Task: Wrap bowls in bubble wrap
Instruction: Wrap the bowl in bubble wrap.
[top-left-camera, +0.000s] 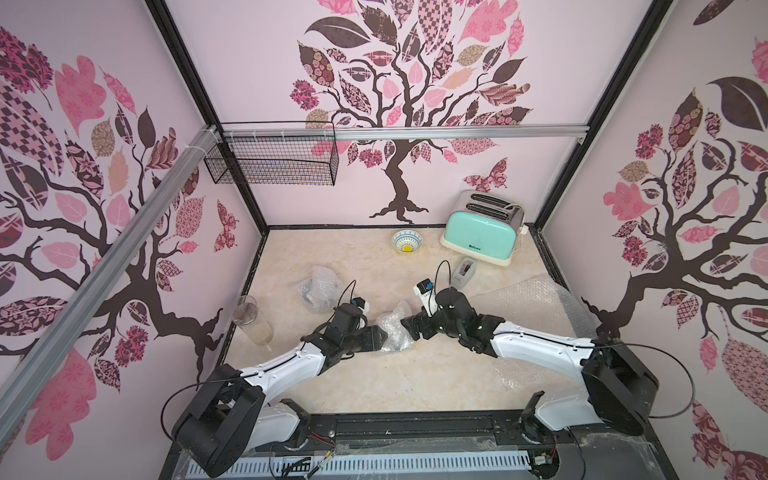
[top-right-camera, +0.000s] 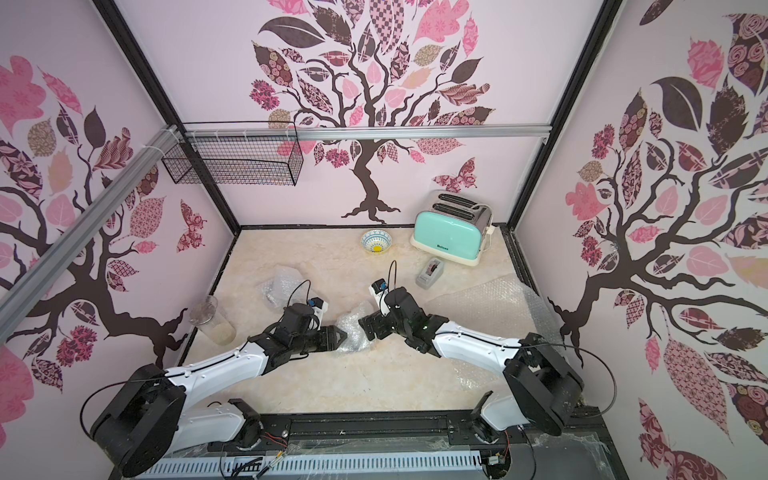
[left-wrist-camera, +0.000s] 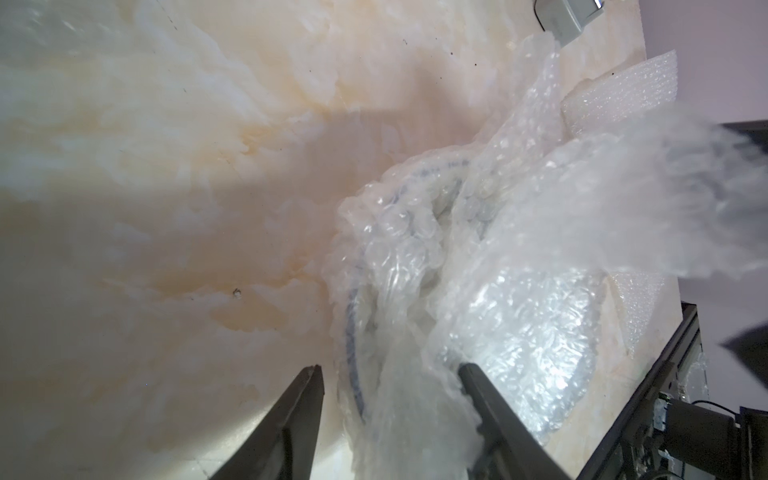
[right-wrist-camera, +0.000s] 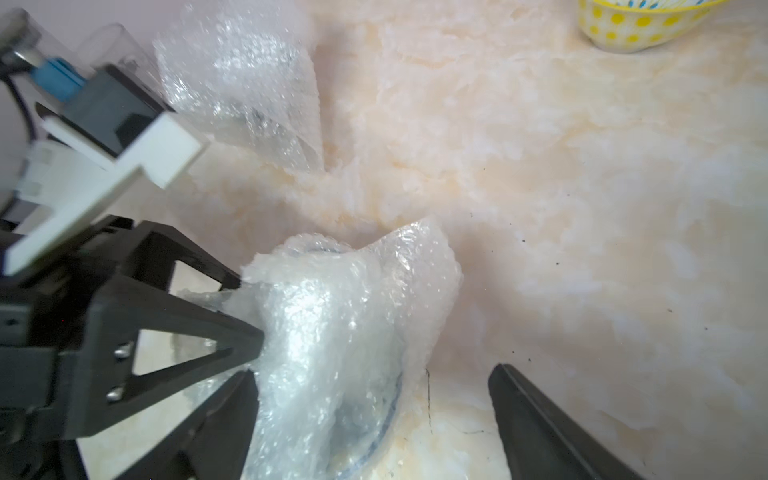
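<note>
A bowl wrapped in bubble wrap (top-left-camera: 395, 330) (top-right-camera: 353, 332) lies mid-table between both arms. Its blue rim (left-wrist-camera: 352, 332) (right-wrist-camera: 392, 409) shows through the plastic. My left gripper (top-left-camera: 384, 334) (left-wrist-camera: 390, 367) is half open around this bundle's edge, with wrap and rim between its fingers. My right gripper (top-left-camera: 405, 326) (right-wrist-camera: 370, 374) stands wide open at the bundle's other side, holding nothing. A second crumpled bundle of wrap (top-left-camera: 320, 289) (right-wrist-camera: 241, 83) lies further back on the left. An unwrapped bowl (top-left-camera: 407, 242) (right-wrist-camera: 631, 25) with a yellow centre sits near the back wall. A flat sheet of wrap (top-left-camera: 536, 307) is spread at the right.
A mint toaster (top-left-camera: 482, 230) stands at the back right, with a grey tape dispenser (top-left-camera: 463, 272) in front of it. A clear drinking glass (top-left-camera: 253, 322) lies tilted by the left wall. A wire basket (top-left-camera: 274, 160) hangs on the back rail.
</note>
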